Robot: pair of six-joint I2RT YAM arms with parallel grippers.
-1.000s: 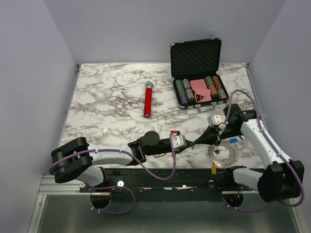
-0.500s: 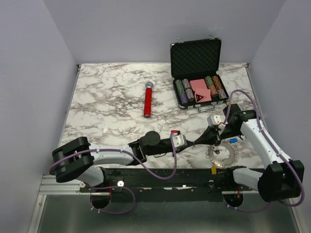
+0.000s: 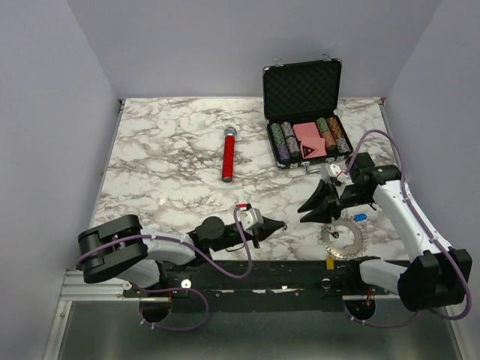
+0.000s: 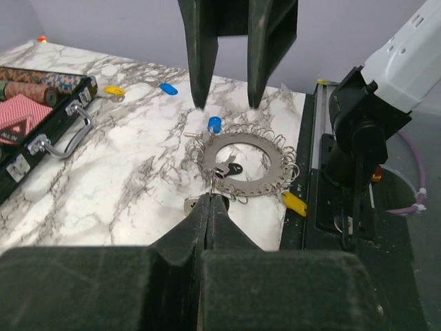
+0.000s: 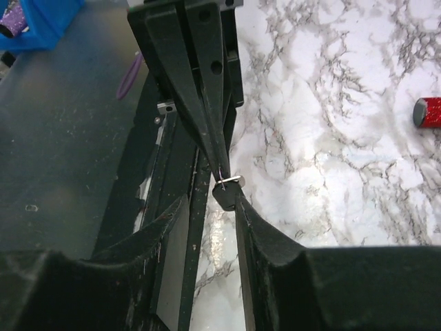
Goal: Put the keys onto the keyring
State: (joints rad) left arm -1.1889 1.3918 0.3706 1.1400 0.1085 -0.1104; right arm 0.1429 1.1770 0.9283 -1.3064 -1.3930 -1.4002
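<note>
The marble table [image 3: 165, 165] is in front of me. At 1 o'clock on it an open black case [image 3: 302, 90] stands with poker chips and red cards inside. A red microphone [image 3: 228, 156] lies near the middle, a little toward 11 o'clock. My left gripper [image 4: 210, 201] is low over the near side of the table, at 9 o'clock from the keyring [image 4: 274, 157]. Its fingers are pressed together, and at their tips they pinch a small key [image 5: 229, 181] with a silver part and a dark head. My right gripper [image 4: 227, 103] hangs at 10 o'clock from the keyring, and its fingers are spread with a clear gap. The tip of my left gripper, with the small key, is a short gap in front of the tips of these fingers. The dark head touches neither of them. The keyring lies flat at 5 o'clock on the table, near the front edge, and a yellow tag [image 4: 295, 204] is at its near side. A key with a black head [image 4: 233, 167] lies on the keyring. A key with a blue head [image 4: 214, 124] lies on the table just beside the keyring, at 1 o'clock from it in the top view.
</note>
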